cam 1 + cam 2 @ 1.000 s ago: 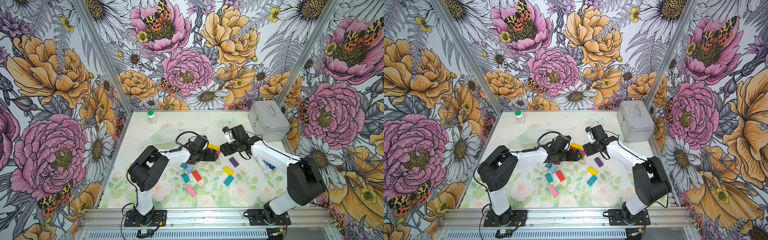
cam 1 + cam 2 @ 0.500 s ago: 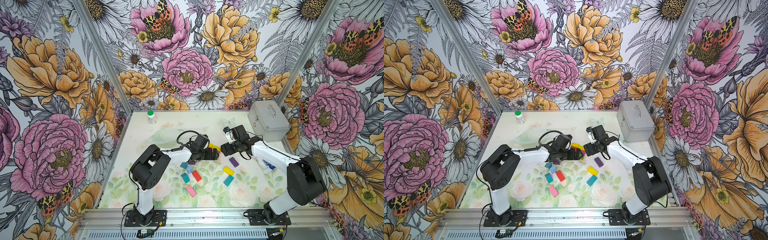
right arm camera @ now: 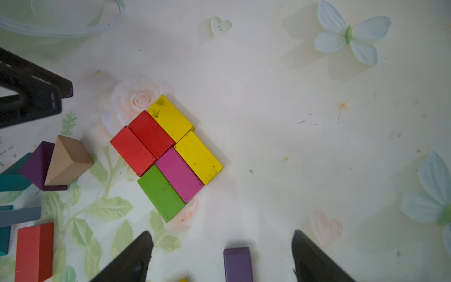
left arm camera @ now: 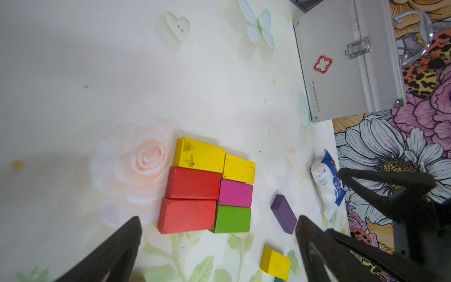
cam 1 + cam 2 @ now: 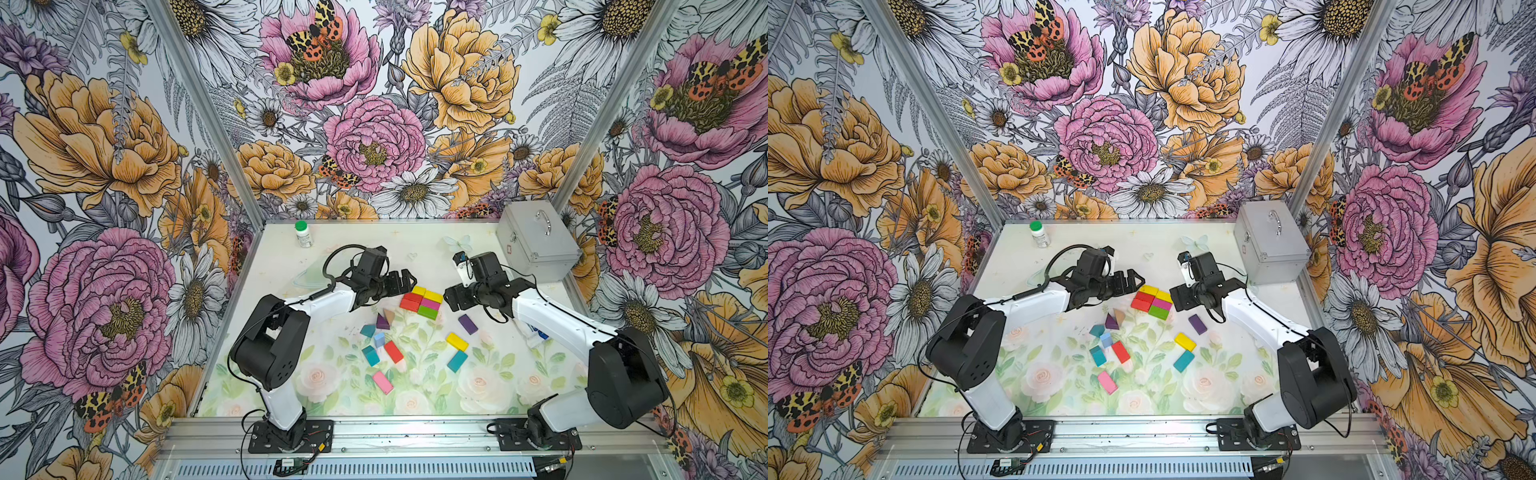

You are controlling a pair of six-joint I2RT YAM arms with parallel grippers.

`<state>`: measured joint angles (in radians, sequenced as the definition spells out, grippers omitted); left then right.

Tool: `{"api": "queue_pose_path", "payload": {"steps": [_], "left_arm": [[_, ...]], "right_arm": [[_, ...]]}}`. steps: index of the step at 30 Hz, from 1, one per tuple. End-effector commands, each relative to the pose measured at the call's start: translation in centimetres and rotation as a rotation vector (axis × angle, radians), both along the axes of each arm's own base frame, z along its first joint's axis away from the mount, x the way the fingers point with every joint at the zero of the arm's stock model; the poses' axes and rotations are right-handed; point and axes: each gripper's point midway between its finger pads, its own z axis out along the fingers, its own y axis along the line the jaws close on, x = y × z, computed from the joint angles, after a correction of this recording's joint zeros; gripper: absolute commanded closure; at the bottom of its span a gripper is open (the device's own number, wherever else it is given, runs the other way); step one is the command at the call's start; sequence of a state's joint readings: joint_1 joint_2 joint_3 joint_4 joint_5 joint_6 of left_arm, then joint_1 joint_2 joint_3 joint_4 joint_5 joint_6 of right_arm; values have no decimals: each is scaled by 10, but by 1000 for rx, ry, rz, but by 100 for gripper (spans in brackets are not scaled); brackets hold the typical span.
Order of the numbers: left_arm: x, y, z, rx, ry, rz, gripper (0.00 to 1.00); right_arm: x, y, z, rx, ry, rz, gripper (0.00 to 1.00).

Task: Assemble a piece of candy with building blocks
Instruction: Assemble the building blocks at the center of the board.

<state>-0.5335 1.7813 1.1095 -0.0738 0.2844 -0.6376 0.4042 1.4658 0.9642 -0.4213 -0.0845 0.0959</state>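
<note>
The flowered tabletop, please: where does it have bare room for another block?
Free: back strip between the white plastic bottle and the silver metal case; front strip between the pink brick and the metal rail. Crowded: around the coloured brick slab and loose bricks.

A silver case [image 5: 536,243] with a handle on top (a red cross marks one side) sits at the far right corner of the bench [image 5: 419,245], by the flowered wall [image 5: 374,137]. A small white bottle [image 5: 304,236] with a green cap stands upright near the far left corner. A blue-and-white packet [image 4: 325,182] lies flat by the right edge, nearer than the case. A clear dish [image 3: 61,26] rests on the left half. The bench shows pale printed roses, leaves, butterflies and hearts.
</note>
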Motion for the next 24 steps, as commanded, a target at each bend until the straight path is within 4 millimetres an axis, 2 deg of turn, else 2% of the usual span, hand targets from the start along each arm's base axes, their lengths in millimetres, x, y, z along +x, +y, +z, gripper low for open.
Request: {"api": "queue_pose_path", "payload": {"steps": [1, 6, 9, 18, 24], "left_arm": [[26, -18, -6, -79, 6, 15, 1], [54, -34, -27, -128, 16, 86, 1], [58, -33, -38, -156, 22, 161, 1], [46, -36, -68, -183, 51, 284, 1], [34, -35, -80, -181, 73, 309, 1]], "right_arm": [[0, 4, 9, 72, -35, -21, 10], [-2, 1, 11, 77, -52, -34, 10], [-3, -3, 15, 75, -69, -45, 10], [-2, -7, 18, 86, -91, -62, 10], [-3, -10, 20, 91, -101, -73, 10]]}}
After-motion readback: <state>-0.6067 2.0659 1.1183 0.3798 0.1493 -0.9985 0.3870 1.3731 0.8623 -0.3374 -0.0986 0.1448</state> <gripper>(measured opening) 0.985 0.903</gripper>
